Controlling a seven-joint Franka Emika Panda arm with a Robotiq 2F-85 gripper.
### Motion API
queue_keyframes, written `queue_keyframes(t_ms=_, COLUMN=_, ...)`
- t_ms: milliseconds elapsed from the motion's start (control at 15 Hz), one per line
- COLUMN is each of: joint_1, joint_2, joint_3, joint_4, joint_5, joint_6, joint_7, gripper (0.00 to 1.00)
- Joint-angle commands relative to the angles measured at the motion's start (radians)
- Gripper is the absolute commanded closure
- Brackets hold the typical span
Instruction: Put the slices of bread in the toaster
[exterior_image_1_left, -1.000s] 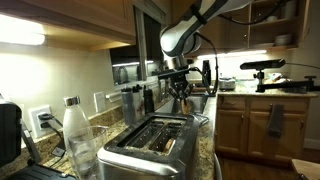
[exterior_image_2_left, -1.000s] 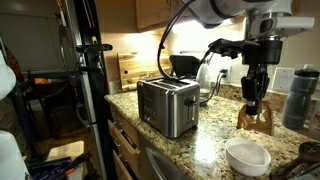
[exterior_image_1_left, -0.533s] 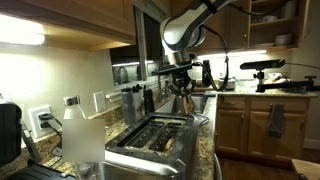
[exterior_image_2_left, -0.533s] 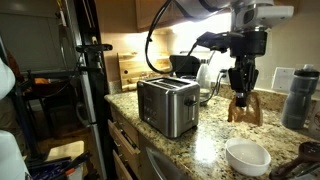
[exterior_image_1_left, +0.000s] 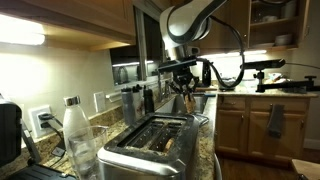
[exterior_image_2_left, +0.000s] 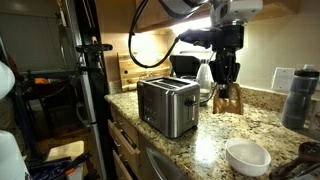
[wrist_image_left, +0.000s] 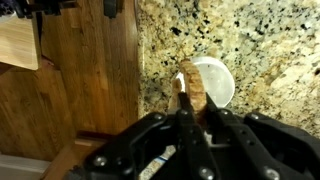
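Observation:
My gripper (exterior_image_2_left: 229, 84) is shut on a tan slice of bread (exterior_image_2_left: 229, 100), which hangs from the jaws above the granite counter, to the right of the toaster (exterior_image_2_left: 166, 106). In an exterior view the same slice (exterior_image_1_left: 187, 96) hangs behind the toaster (exterior_image_1_left: 152, 143), whose two long slots face up; something tan shows in one slot. Seen from the wrist, the slice (wrist_image_left: 190, 88) stands edge-on between the black fingers (wrist_image_left: 172, 128), over the counter and a white bowl.
A white bowl (exterior_image_2_left: 247, 157) sits on the counter at the front right. A dark bottle (exterior_image_2_left: 298, 97) stands at the right and a clear bottle with white cap (exterior_image_1_left: 74, 132) beside the toaster. A wooden board (exterior_image_2_left: 130, 71) leans on the back wall.
The gripper has carried the bread slice up and sideways toward the toaster. The jaws have stayed shut on it.

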Motion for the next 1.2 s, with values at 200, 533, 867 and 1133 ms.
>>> queue_keyframes(t_ms=200, joint_1=0.007, joint_2=-0.153, joint_3=0.057, joint_4=-0.132, joint_5=-0.056, joint_6=0.009, joint_7=0.084, gripper=0.9)
queue_keyframes(t_ms=533, joint_1=0.006, joint_2=-0.223, joint_3=0.105, joint_4=-0.178, joint_5=-0.083, joint_6=0.005, joint_7=0.114, gripper=0.9)
queue_keyframes(t_ms=867, joint_1=0.008, joint_2=-0.278, joint_3=0.143, joint_4=-0.216, joint_5=-0.085, joint_6=0.026, joint_7=0.084, gripper=0.9)
queue_keyframes(t_ms=1133, joint_1=0.006, joint_2=-0.311, joint_3=0.164, joint_4=-0.238, joint_5=-0.08, joint_6=0.041, joint_7=0.07, gripper=0.9)
